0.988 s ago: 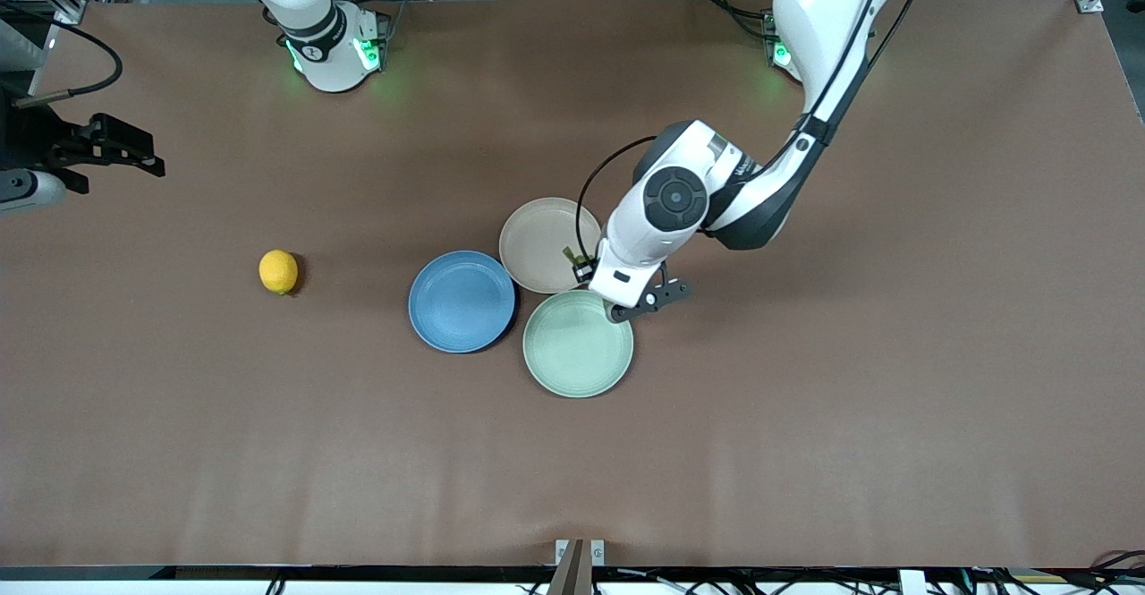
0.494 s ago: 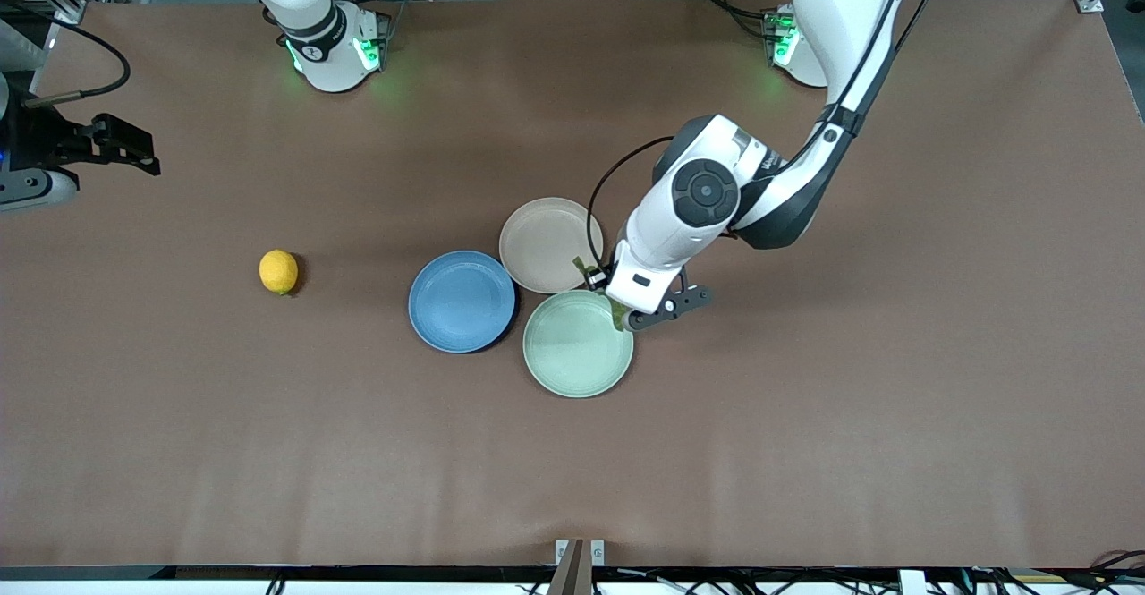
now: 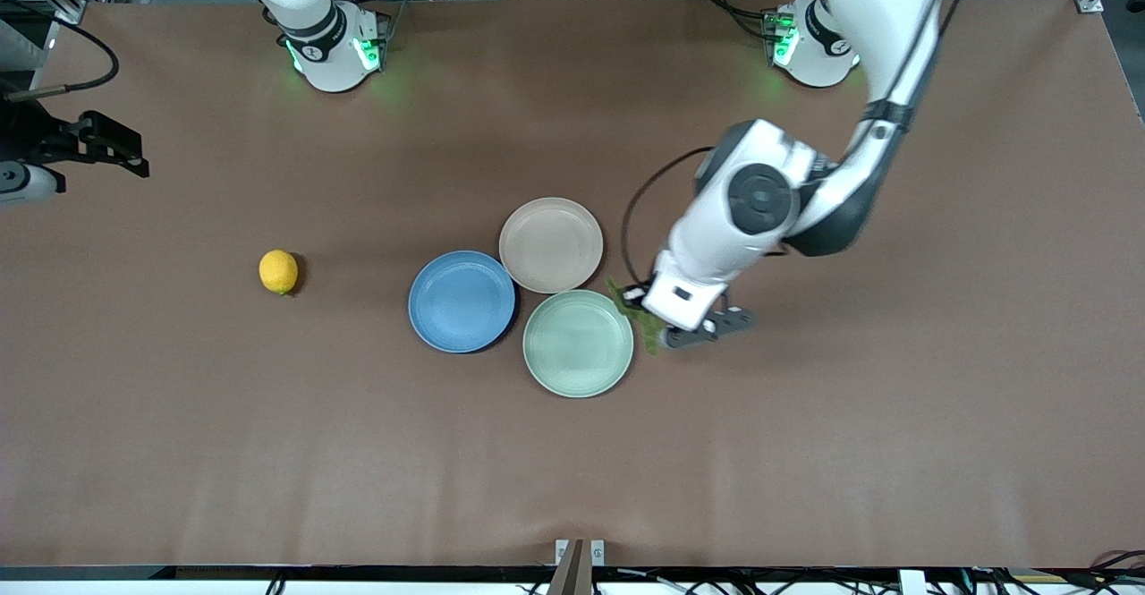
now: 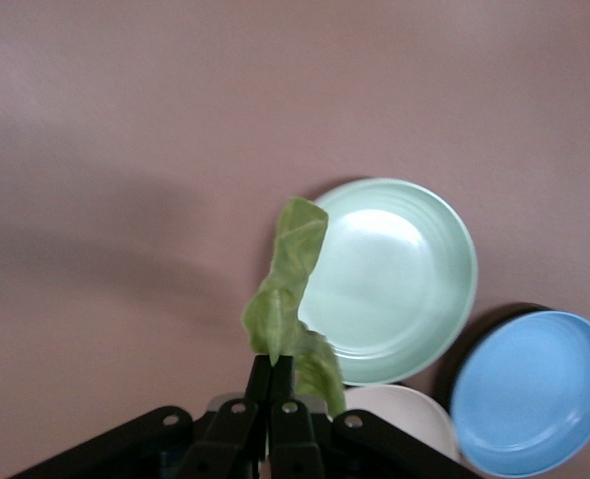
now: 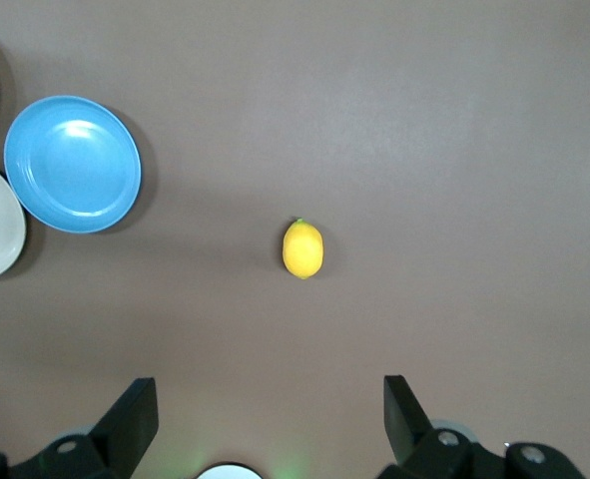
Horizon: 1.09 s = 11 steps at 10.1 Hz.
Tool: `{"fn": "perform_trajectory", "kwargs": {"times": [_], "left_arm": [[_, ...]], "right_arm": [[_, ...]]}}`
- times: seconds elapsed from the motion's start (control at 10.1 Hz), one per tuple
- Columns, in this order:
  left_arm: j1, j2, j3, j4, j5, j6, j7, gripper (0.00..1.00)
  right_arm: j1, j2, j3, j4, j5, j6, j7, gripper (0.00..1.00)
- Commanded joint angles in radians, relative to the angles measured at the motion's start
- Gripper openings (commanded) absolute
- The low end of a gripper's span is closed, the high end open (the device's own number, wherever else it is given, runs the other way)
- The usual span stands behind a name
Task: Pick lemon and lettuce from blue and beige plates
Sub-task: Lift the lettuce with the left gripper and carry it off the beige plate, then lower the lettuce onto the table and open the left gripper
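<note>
My left gripper (image 3: 660,330) is shut on the lettuce (image 3: 621,295), a crinkled green leaf. It holds the leaf in the air over the table, just beside the mint-green plate's rim, toward the left arm's end. In the left wrist view the lettuce (image 4: 290,269) hangs from the closed fingertips (image 4: 273,367). The blue plate (image 3: 462,301) and the beige plate (image 3: 550,244) are both empty. The lemon (image 3: 278,271) lies on the bare table toward the right arm's end, also in the right wrist view (image 5: 302,248). My right gripper (image 3: 112,148) is open and empty, high over the table's edge at the right arm's end.
A mint-green plate (image 3: 578,343), empty, touches the beige plate and lies nearest the front camera. The three plates cluster at the table's middle. Brown tabletop surrounds them.
My left gripper has carried the lettuce off the beige plate's edge, past the mint-green plate's rim, toward the left arm's end. The right gripper has drifted slightly outward.
</note>
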Motion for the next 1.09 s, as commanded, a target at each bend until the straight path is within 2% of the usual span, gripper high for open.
{"fn": "perform_trajectory", "kwargs": {"times": [0.0,0.3,0.59,0.89,0.99], "left_arm": [[0.124,-0.055,-0.009,-0.024,0.017,-0.112,0.238,0.00],[0.296,-0.044,-0.009,-0.050,0.018,-0.235,0.548,0.00],[0.445,-0.014,-0.009,-0.170,0.067,-0.230,0.711,0.00],[0.454,0.038,-0.007,-0.184,0.069,-0.230,0.713,0.00],[0.448,0.042,-0.007,-0.179,0.079,-0.230,0.713,0.06]], "right_arm": [[-0.010,-0.015,0.012,0.005,0.021,-0.006,0.138,1.00],[-0.012,-0.004,0.011,0.038,0.021,-0.006,0.147,1.00],[-0.014,-0.004,0.009,0.048,0.015,-0.003,0.151,1.00],[-0.004,-0.004,0.010,0.048,0.016,0.000,0.151,1.00],[-0.004,-0.004,0.011,0.048,0.016,0.005,0.151,1.00]]}}
